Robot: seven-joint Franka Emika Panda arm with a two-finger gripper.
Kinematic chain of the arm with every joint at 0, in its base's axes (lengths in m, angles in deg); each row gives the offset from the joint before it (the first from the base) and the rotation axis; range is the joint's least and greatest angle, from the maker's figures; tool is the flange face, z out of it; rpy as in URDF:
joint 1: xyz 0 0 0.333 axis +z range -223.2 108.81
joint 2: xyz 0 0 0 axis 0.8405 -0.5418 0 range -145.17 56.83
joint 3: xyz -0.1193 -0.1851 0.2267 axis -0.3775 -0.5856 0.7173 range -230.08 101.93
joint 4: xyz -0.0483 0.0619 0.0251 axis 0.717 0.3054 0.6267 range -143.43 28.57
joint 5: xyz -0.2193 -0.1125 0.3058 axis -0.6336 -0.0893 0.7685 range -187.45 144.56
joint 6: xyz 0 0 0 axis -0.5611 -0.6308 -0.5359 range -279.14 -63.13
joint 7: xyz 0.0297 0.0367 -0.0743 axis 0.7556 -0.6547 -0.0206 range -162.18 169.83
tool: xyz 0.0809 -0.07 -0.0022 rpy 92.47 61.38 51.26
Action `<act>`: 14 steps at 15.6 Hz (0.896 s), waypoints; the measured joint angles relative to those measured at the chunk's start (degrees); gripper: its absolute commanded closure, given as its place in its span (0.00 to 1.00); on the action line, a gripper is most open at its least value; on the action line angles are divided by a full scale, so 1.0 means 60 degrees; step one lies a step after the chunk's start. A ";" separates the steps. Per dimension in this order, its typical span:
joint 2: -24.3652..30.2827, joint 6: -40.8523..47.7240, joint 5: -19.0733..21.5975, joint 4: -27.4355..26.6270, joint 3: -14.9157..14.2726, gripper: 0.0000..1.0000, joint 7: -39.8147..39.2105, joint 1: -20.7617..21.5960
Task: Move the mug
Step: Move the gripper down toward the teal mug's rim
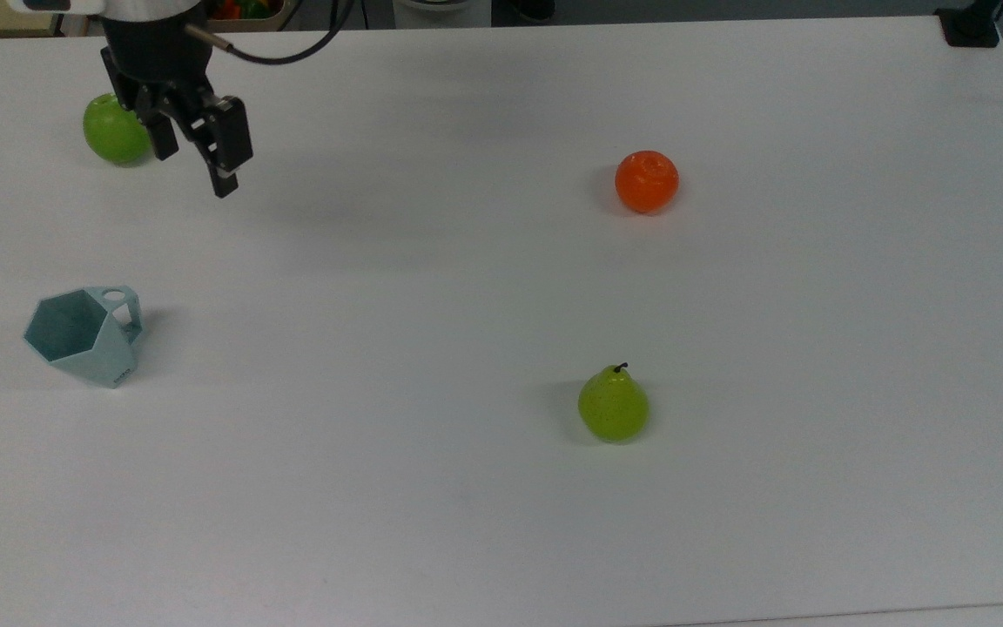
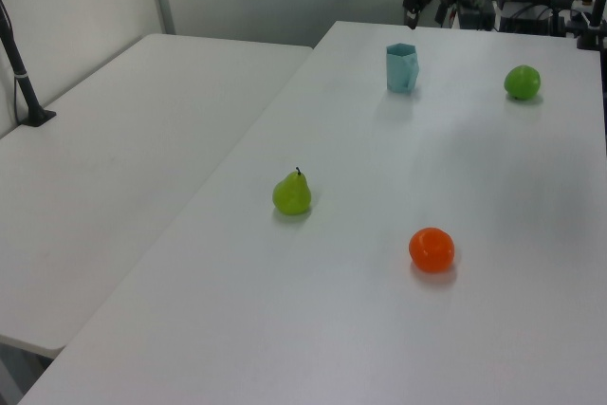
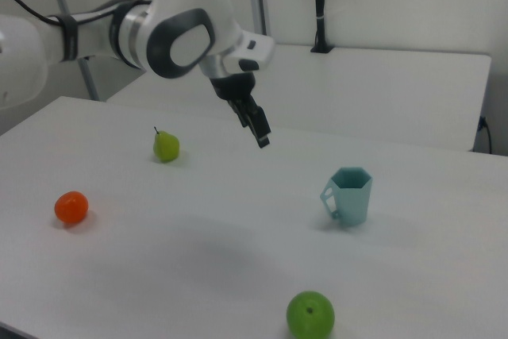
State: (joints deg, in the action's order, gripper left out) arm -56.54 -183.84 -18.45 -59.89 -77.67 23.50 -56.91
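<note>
The pincer [image 1: 192,161] hangs open and empty, well apart from the upright mug [image 1: 84,336]; a careless descent could clip its hexagonal rim and topple it on the bench [image 1: 501,488].

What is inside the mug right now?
Nothing visible: the mug stands upright, its hexagonal interior looking empty in the top view; part of the inner floor is hidden by its wall.

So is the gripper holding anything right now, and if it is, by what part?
Nothing is held. The gripper hangs open in the air with nothing between its fingers, and the mug stands apart from it on the table.
</note>
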 measured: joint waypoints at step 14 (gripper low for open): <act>-0.2211 -0.2670 0.0000 -0.0013 -0.0240 0.19 0.0228 -0.0951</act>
State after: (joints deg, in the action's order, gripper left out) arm -69.81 -199.86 -18.45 -59.97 -79.11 24.87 -62.62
